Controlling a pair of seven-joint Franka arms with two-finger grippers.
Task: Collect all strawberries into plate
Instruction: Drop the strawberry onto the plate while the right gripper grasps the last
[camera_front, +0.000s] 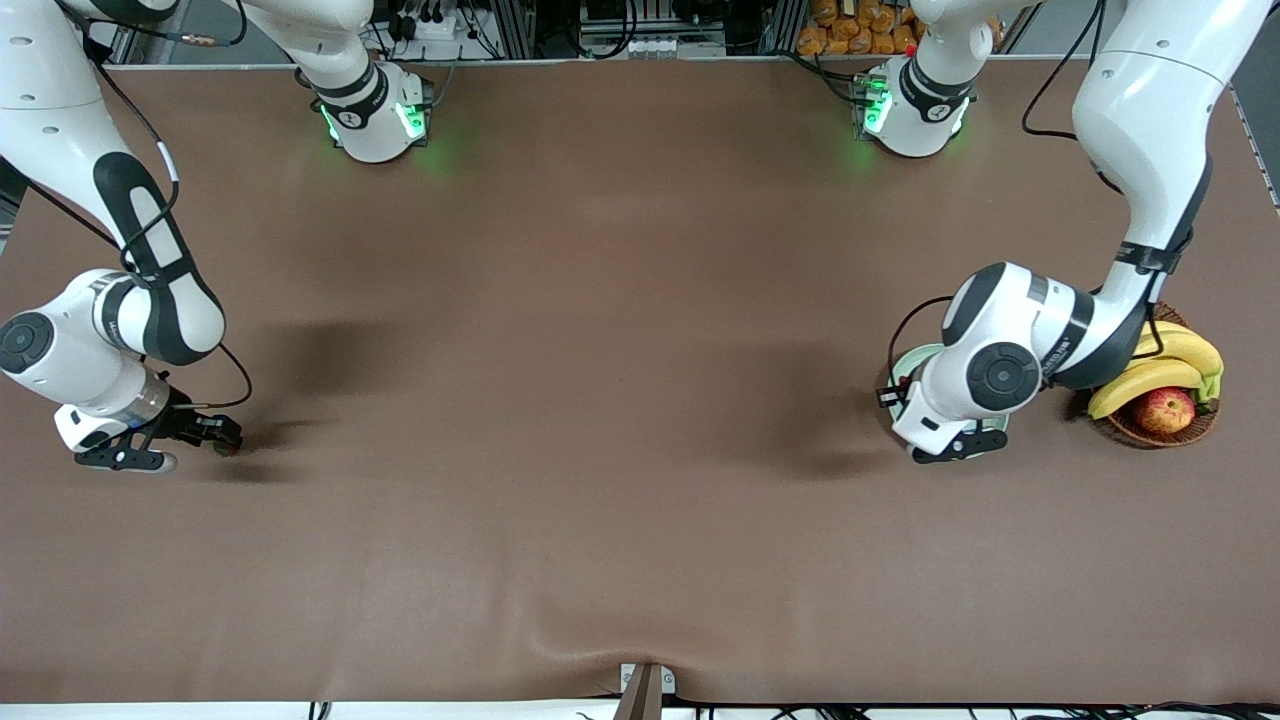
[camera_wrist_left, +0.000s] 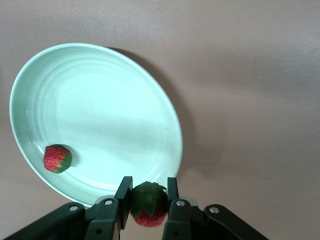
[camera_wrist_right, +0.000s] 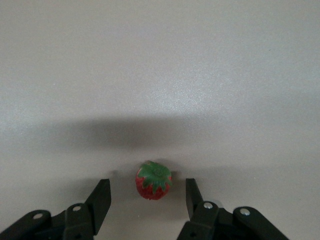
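Note:
The pale mint-green plate (camera_wrist_left: 100, 115) lies near the left arm's end of the table, and in the front view only its rim (camera_front: 912, 360) shows under the left arm's hand. One strawberry (camera_wrist_left: 57, 158) rests in the plate near its rim. My left gripper (camera_wrist_left: 148, 192) hangs over the plate's edge, shut on a second strawberry (camera_wrist_left: 148, 205) with its green cap up. At the right arm's end, my right gripper (camera_front: 222, 440) is down at the table. Its fingers stand open on either side of a third strawberry (camera_wrist_right: 154, 180), with a gap on each side.
A brown wicker basket (camera_front: 1150, 437) with bananas (camera_front: 1165, 365) and a red-yellow apple (camera_front: 1165, 410) stands right beside the plate, toward the table's end. The brown table cover (camera_front: 620, 400) stretches between the two arms.

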